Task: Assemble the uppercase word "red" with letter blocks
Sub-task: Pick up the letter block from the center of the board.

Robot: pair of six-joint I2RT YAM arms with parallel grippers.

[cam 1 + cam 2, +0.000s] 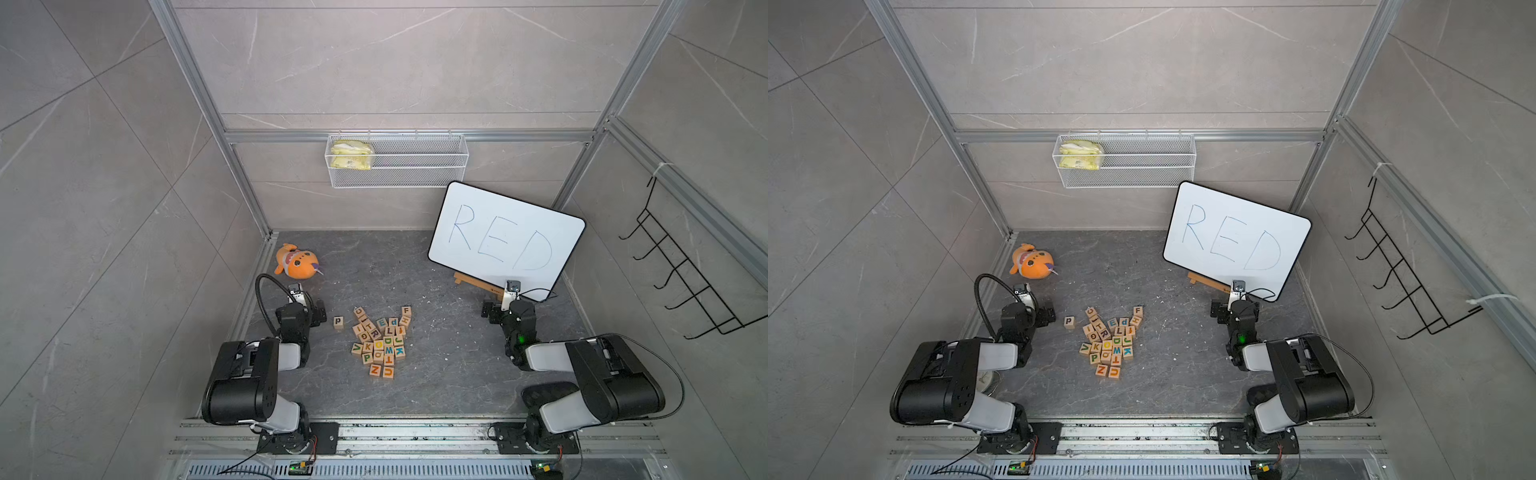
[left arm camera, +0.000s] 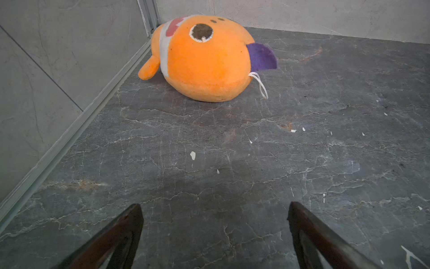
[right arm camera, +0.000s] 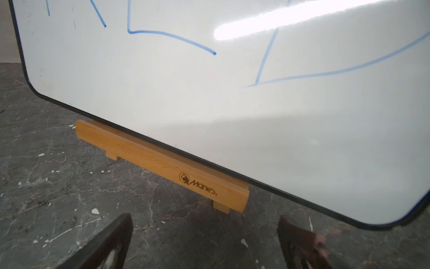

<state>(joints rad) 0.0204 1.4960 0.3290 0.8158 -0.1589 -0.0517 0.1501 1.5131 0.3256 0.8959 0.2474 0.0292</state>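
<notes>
Sitting in the far left corner of the dark grey stone-look tabletop [image 1: 436, 374]: a round orange plush toy [image 1: 297, 262] with a purple fin.

Left gripper [image 1: 319, 312] is just on the near side of the toy, low to the table. Its black jaws are spread wide and empty. In the left wrist view only bare tabletop shows between its fingertips [image 2: 132, 216], with the toy ahead.

Just right of that gripper, a lone pale wooden cube with a dark lowercase p [image 1: 338, 321] stands apart from the rest.

Mid-table is the heap of letter blocks [image 1: 380, 345], small pale wooden cubes printed with coloured capitals. They lie between the two grippers, somewhat nearer the left one.

- The pale cube with the dark R [image 1: 375, 333] is left of the heap's centre.
- The pale cube with the green E [image 1: 382, 323] is just behind and right of the R, close against it.
- The pale cube with the green D [image 1: 388, 340] is just right of the R, on the near side.

All three are packed among neighbouring cubes and are not set out as a word. Neither gripper touches any cube.

Right gripper [image 1: 489, 311] is well to the right of the heap, jaws spread wide, holding nothing. In the right wrist view it faces a white rounded-corner board [image 3: 209, 104] with blue handwritten RED. The board is propped on a light wooden easel ledge [image 3: 162, 163] at the far right of the table.
</notes>
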